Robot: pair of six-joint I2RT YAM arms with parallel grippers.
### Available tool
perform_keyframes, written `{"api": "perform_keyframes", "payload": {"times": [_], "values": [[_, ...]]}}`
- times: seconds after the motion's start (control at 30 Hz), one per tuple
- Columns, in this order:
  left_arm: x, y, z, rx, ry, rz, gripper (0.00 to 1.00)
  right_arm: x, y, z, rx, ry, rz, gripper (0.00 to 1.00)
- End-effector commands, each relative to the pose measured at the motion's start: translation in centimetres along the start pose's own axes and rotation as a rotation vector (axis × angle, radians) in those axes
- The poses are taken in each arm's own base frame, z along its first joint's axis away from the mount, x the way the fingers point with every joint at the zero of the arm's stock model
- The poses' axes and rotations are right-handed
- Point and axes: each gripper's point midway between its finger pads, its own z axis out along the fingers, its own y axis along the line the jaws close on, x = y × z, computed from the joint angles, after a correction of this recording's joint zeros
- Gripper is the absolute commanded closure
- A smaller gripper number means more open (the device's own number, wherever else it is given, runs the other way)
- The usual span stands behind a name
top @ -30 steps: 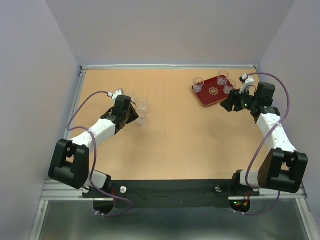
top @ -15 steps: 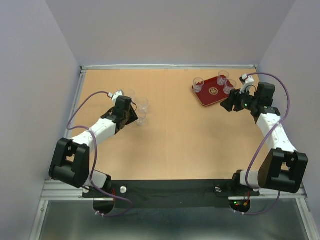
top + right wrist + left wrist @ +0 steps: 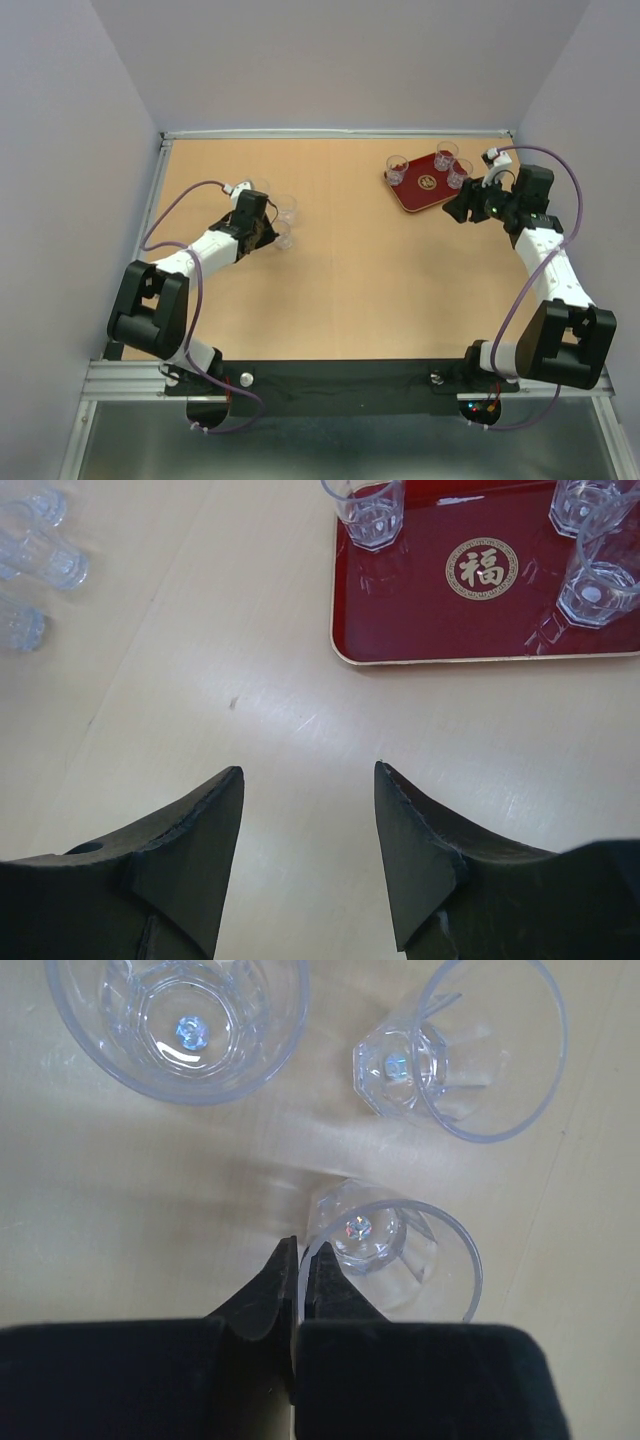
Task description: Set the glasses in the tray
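The left gripper (image 3: 297, 1278) is clamped on the rim of the nearest glass (image 3: 395, 1250), whose near side is hidden behind the jaws. The right gripper (image 3: 308, 830) hangs open before the tray (image 3: 410, 630), where the three glasses (image 3: 366, 515) are all cropped.

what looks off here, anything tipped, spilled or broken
Nothing tipped, spilled or broken. The tray lies skewed to the table edges, its three glasses upright. The other glasses, near the left gripper, stand upright too; it is shut on the rim of the nearest glass.
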Motion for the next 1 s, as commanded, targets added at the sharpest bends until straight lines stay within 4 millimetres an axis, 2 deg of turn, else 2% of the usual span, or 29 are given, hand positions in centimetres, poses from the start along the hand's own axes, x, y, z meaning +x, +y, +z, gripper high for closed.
{"api": "perform_keyframes", "payload": {"times": [0.0, 0.1, 0.17, 0.2, 0.23, 0.27, 0.33, 0.37, 0.47, 0.57, 0.6, 0.63, 0.7, 0.73, 0.8, 0.83, 0.9, 0.93, 0.97], "values": [[-1.9, -2.9, -1.4, 0.090, -0.049, 0.018, 1.00, -1.1, 0.1, -0.6, 0.008, -0.037, -0.033, 0.39], [-1.3, -4.3, -2.3, 0.146, -0.036, 0.051, 1.00, -1.1, 0.1, -0.6, 0.008, -0.038, -0.035, 0.39], [-0.7, -6.2, -3.4, 0.216, -0.023, 0.103, 1.00, -1.1, 0.0, -0.6, 0.013, -0.038, -0.035, 0.39], [-0.2, -7.8, -4.2, 0.273, -0.018, 0.139, 1.00, -1.2, 0.0, -0.7, 0.016, -0.038, -0.038, 0.39], [-0.6, -8.1, -4.4, 0.283, -0.031, 0.154, 1.00, -1.2, 0.0, -0.7, 0.015, -0.040, -0.040, 0.39], [0.4, -9.7, -5.3, 0.354, 0.000, 0.190, 1.00, -1.1, 0.0, -0.7, 0.017, -0.038, -0.039, 0.39], [-0.1, -12.3, -6.3, 0.454, -0.025, 0.226, 1.00, -1.2, -0.2, -0.7, 0.027, -0.039, -0.041, 0.39], [0.1, -14.2, -7.2, 0.547, -0.027, 0.265, 1.00, -1.2, -0.2, -0.7, 0.032, -0.039, -0.042, 0.39], [-0.5, -17.5, -7.8, 0.638, -0.028, 0.298, 1.00, -1.3, -0.9, -0.8, 0.067, -0.039, -0.041, 0.39], [-1.1, -22.4, -7.5, 0.712, -0.034, 0.365, 1.00, -1.3, -1.7, -1.0, 0.114, -0.034, -0.039, 0.39], [-1.0, -22.4, -7.5, 0.713, -0.032, 0.371, 1.00, -1.4, -1.8, -1.1, 0.120, -0.036, -0.040, 0.39], [-1.2, -24.3, -7.1, 0.730, -0.034, 0.385, 1.00, -1.3, -1.9, -1.1, 0.128, -0.035, -0.039, 0.39], [-1.0, -25.9, -6.3, 0.739, -0.018, 0.406, 1.00, -1.3, -2.3, -1.1, 0.143, -0.035, -0.032, 0.39], [-1.5, -27.8, -5.7, 0.752, -0.025, 0.415, 1.00, -1.3, -2.6, -1.1, 0.161, -0.035, -0.024, 0.39], [-1.5, -29.2, -4.9, 0.761, -0.005, 0.424, 1.00, -1.4, -3.3, -1.3, 0.196, -0.037, -0.017, 0.39], [-2.1, -30.9, -4.3, 0.778, -0.017, 0.426, 1.00, -1.5, -3.4, -1.4, 0.205, -0.039, -0.018, 0.39], [-1.8, -32.5, -4.0, 0.796, -0.004, 0.436, 1.00, -1.5, -3.6, -1.4, 0.215, -0.042, -0.017, 0.39], [-2.4, -34.0, -3.7, 0.813, -0.020, 0.435, 1.00, -1.6, -3.6, -1.5, 0.218, -0.046, -0.018, 0.39], [-2.1, -34.9, -3.7, 0.829, -0.020, 0.438, 1.00, -1.5, -3.7, -1.5, 0.221, -0.047, -0.018, 0.39]]}}
